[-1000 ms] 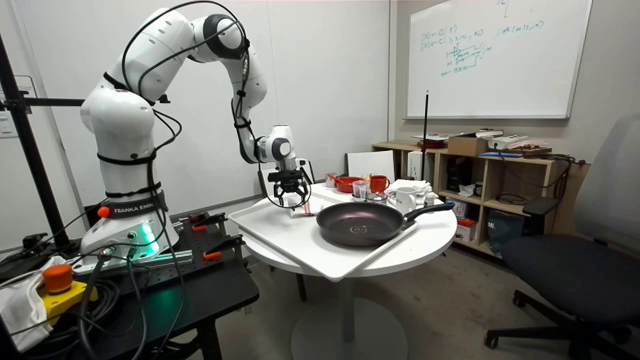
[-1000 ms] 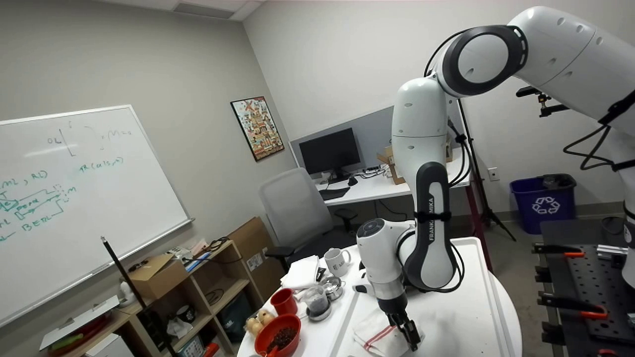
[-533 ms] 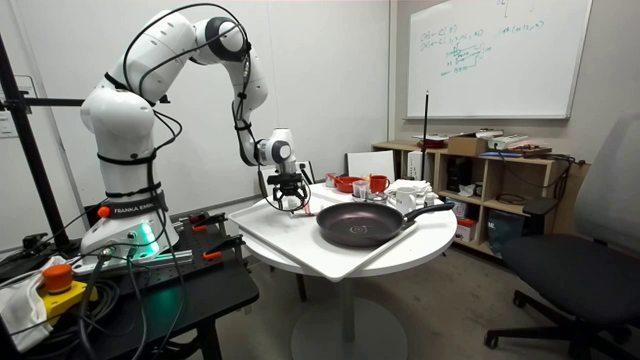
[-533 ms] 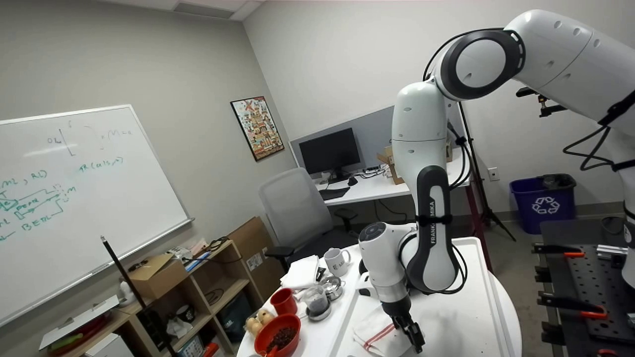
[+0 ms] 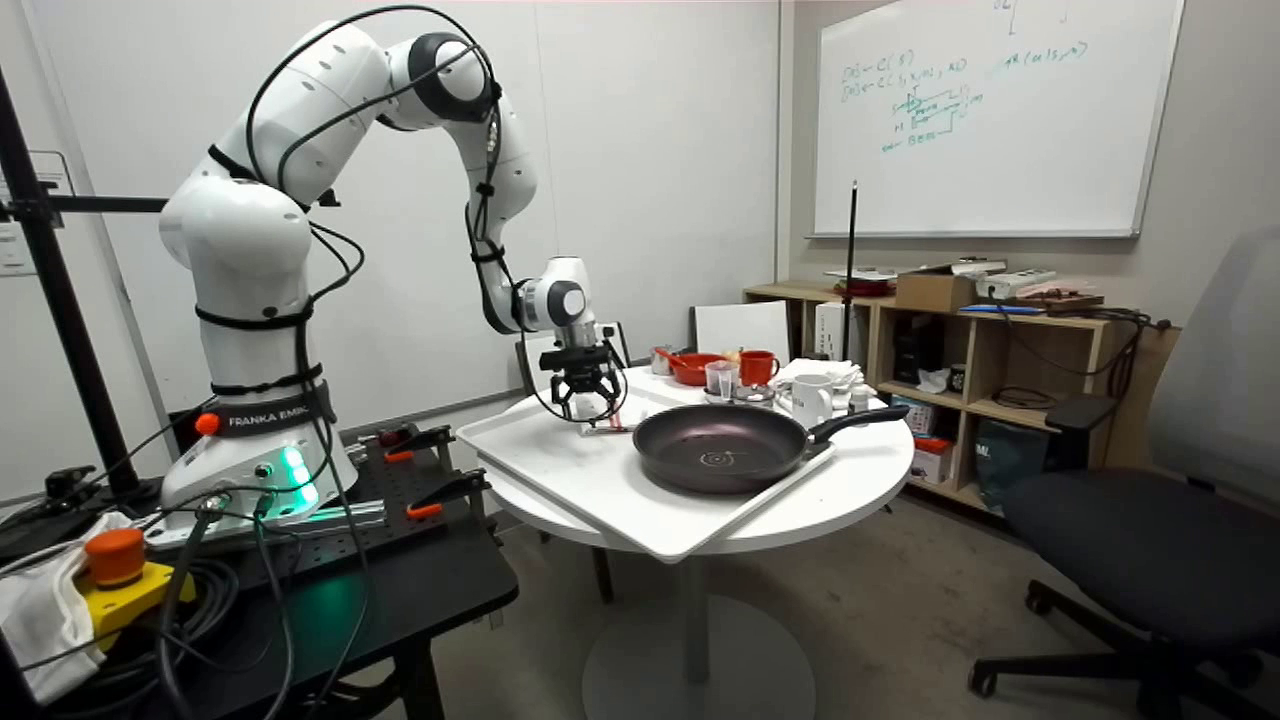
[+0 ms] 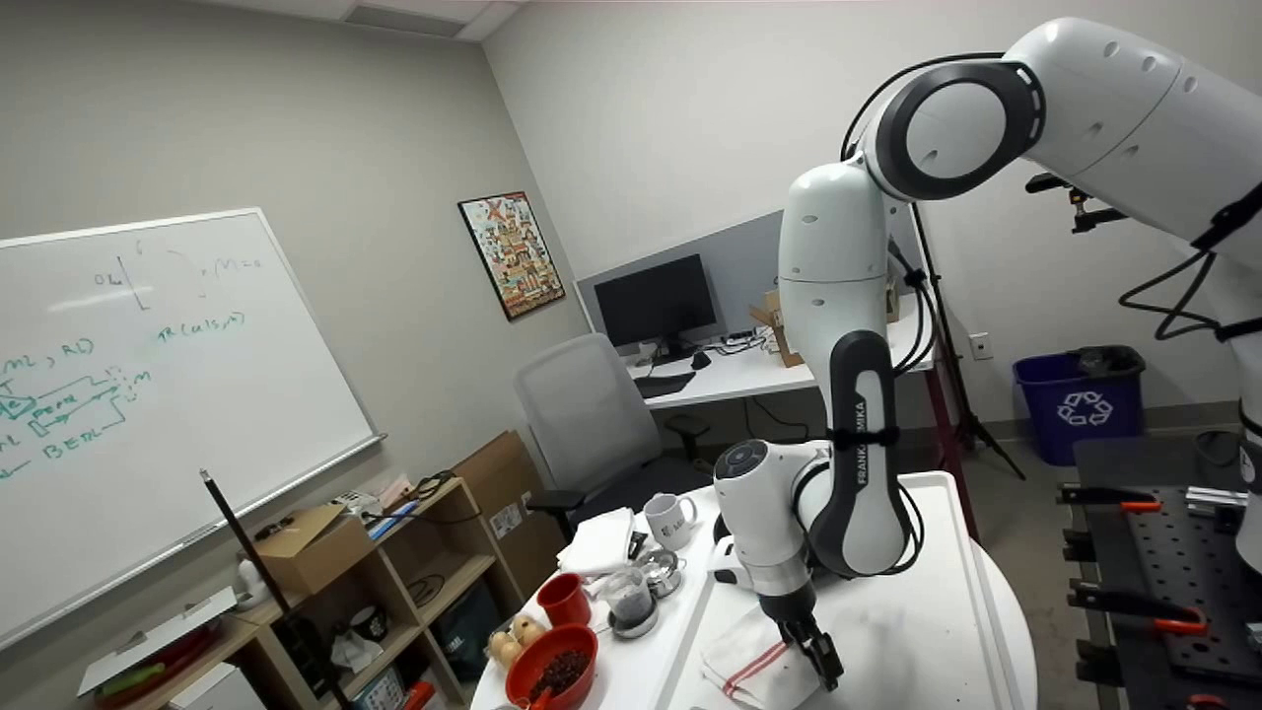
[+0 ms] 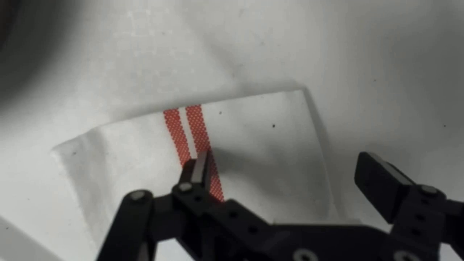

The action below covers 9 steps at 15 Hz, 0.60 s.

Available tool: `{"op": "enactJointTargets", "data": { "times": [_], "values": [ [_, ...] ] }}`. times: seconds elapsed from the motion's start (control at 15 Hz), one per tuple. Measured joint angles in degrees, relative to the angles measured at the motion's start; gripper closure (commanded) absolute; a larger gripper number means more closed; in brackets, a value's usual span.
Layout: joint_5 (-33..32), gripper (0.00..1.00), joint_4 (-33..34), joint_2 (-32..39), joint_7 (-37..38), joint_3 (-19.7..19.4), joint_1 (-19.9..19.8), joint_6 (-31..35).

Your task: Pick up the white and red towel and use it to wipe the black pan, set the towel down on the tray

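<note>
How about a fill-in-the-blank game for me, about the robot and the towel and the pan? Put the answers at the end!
1. In the wrist view, the towel has two stripes coloured ____.
2. The gripper is not shut on the towel; it is ____.
3. In an exterior view, the black pan rests on the tray, its handle pointing ____ from the gripper.
4. The mug nearest that handle is coloured ____.

Missing words: red; open; away; white.

Round white pedestal table (image 5: 855,485) carries the rectangular white tray (image 5: 555,460); beside it, red bowl (image 6: 569,639), red mug (image 6: 564,602), white mug (image 6: 667,525).
</note>
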Motion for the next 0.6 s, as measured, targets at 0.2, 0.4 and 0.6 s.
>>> {"op": "enactJointTargets", "data": {
  "times": [0.2, 0.4, 0.6],
  "values": [
    [-0.6, 0.00, 0.0, 0.3, 0.1, -1.0, 0.8, 0.0],
    [-1.2, 0.00, 0.0, 0.8, 0.2, -1.9, 1.5, 0.0],
    [-2.0, 0.25, 0.0, 1.2, 0.5, -2.4, 1.9, 0.0]
  ]
}}
